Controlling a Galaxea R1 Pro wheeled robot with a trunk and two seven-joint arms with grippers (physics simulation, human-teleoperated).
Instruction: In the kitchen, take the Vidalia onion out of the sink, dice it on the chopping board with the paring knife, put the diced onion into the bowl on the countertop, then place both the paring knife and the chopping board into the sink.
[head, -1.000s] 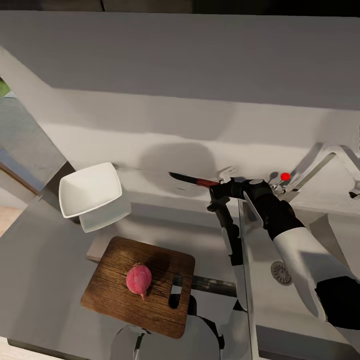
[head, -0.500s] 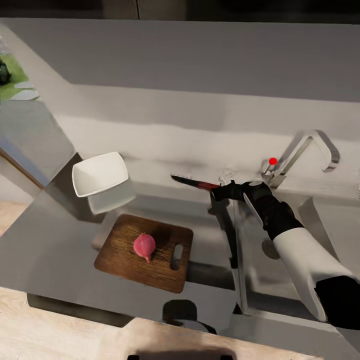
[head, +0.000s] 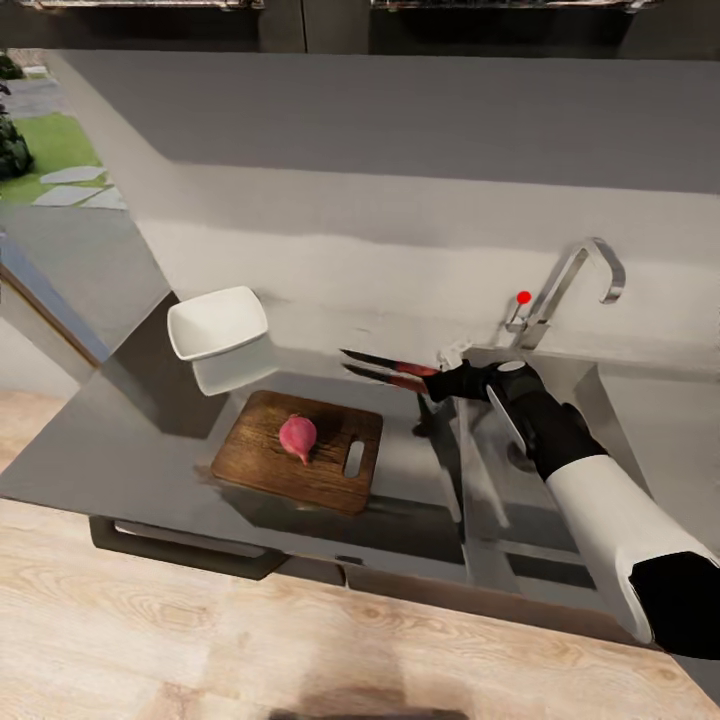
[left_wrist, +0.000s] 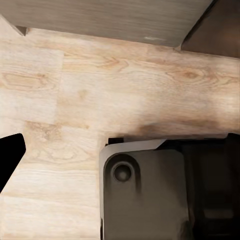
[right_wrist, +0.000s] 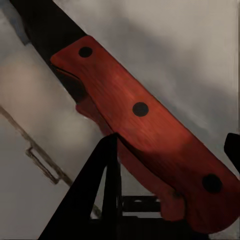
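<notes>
One arm at work: the right arm, white with a black forearm, reaches forward over the grey kitchen counter.
Right gripper (head: 440, 378): its black pincer is clamped on the red handle of the paring knife.
Paring knife (head: 385, 366): small, dark pointed blade, red riveted handle; held roughly level above the countertop, tip pointing toward the robot's left, with its reflection just beneath on the glossy surface. The right wrist view shows the handle (right_wrist: 145, 125) close up.
Chopping board (head: 300, 450): brown wooden rectangle with rounded corners and an oval slot, lying flat on the glossy grey countertop (head: 130, 440), left of the sink.
Vidalia onion (head: 297, 437): small pinkish-red bulb resting whole on the board.
Bowl (head: 218, 322): shallow white squarish bowl, behind the board, near the wall.
Sink (head: 560, 480): grey metal basin on the right, under the arm, with a bent chrome tap (head: 570, 285) and red knob (head: 523, 297).
Left gripper: cannot tell its state; its wrist view looks down on pale wood floor (left_wrist: 100, 100).
</notes>
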